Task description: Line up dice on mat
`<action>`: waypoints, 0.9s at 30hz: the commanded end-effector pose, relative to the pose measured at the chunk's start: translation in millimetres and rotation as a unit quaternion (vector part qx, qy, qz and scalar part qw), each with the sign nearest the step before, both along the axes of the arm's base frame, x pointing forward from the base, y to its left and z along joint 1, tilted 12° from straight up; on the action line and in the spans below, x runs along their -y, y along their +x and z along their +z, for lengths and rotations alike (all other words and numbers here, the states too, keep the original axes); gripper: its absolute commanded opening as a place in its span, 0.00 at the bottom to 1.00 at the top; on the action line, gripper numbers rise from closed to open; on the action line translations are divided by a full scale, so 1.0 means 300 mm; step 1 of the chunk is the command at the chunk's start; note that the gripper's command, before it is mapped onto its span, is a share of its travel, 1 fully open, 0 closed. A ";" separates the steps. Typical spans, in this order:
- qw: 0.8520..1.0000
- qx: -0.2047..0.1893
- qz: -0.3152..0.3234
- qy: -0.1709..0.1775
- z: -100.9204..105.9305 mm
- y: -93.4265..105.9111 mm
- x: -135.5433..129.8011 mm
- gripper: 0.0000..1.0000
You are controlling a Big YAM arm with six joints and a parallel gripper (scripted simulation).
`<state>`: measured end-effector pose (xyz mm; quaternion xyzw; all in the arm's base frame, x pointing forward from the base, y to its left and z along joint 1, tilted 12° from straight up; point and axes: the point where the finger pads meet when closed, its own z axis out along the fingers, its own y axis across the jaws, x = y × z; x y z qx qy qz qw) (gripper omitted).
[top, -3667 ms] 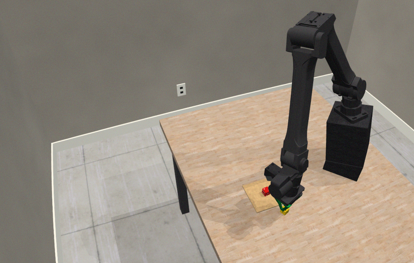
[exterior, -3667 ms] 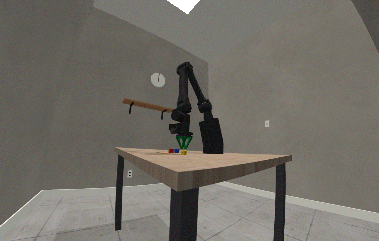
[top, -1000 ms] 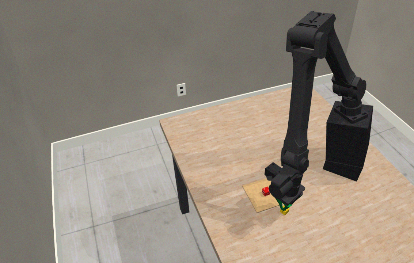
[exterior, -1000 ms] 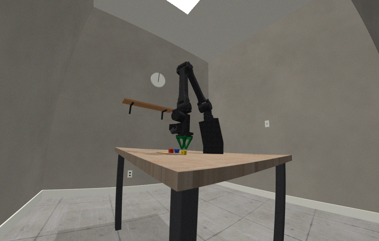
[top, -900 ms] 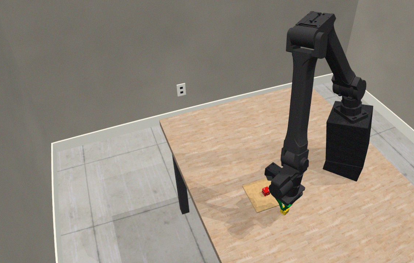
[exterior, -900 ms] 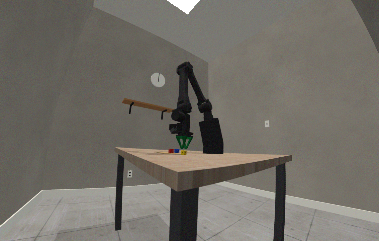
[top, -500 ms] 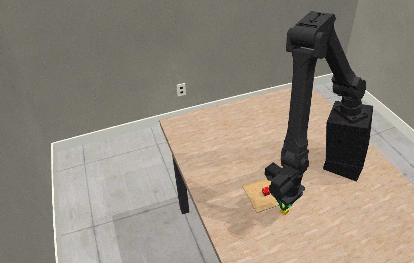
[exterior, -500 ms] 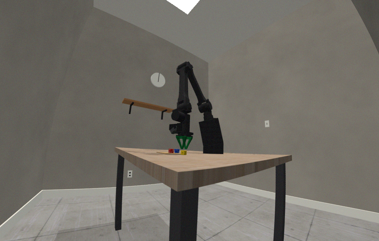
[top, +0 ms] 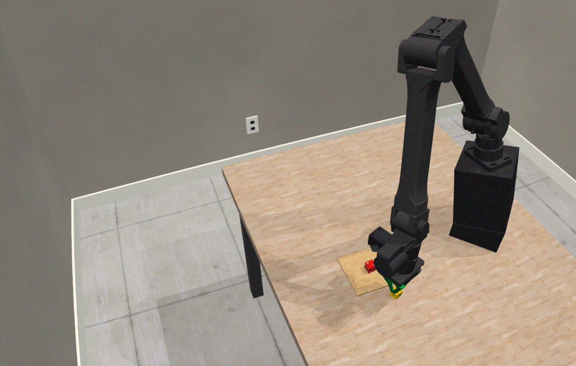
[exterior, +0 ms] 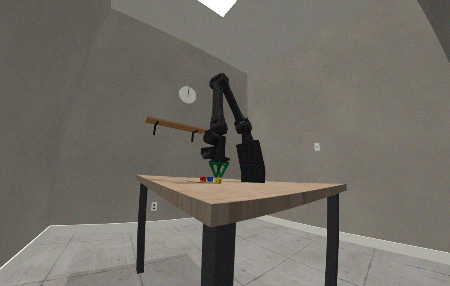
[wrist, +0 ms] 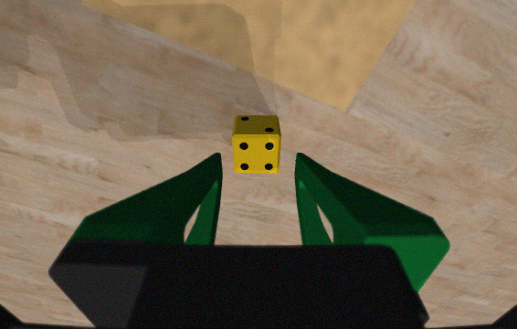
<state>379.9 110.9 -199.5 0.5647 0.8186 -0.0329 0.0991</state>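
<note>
A yellow die (wrist: 257, 143) lies on the bare wood just off a corner of the tan mat (wrist: 258, 41), with a four-pip face toward the wrist camera. My gripper (wrist: 258, 163) hovers right over it, green fingers apart on either side, nothing between them. In the top view the yellow die (top: 396, 295) sits under the gripper (top: 394, 288), beside the mat (top: 365, 273), and a red die (top: 369, 266) stands on the mat. The exterior view shows the red die (exterior: 203, 178) and a blue die (exterior: 209, 178) on the mat, the yellow die (exterior: 217, 180) nearest, and the gripper (exterior: 218, 174) slightly above it. The arm hides the blue die in the top view.
The robot's black base block (top: 483, 200) stands on the table behind the mat. The table's left edge (top: 280, 291) runs close to the mat. A wall shelf (exterior: 174, 125) hangs well behind the arm.
</note>
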 end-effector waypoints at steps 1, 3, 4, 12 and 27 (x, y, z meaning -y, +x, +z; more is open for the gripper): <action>1.000 0.012 0.001 0.004 -0.010 0.043 0.000 0.39; 1.000 0.013 0.002 0.004 -0.018 0.046 -0.001 0.39; 1.000 0.013 0.002 0.005 -0.023 0.048 0.000 0.39; 1.000 0.012 0.000 0.004 -0.061 0.051 0.011 0.39; 1.000 0.018 0.003 0.006 -0.077 0.057 0.005 0.39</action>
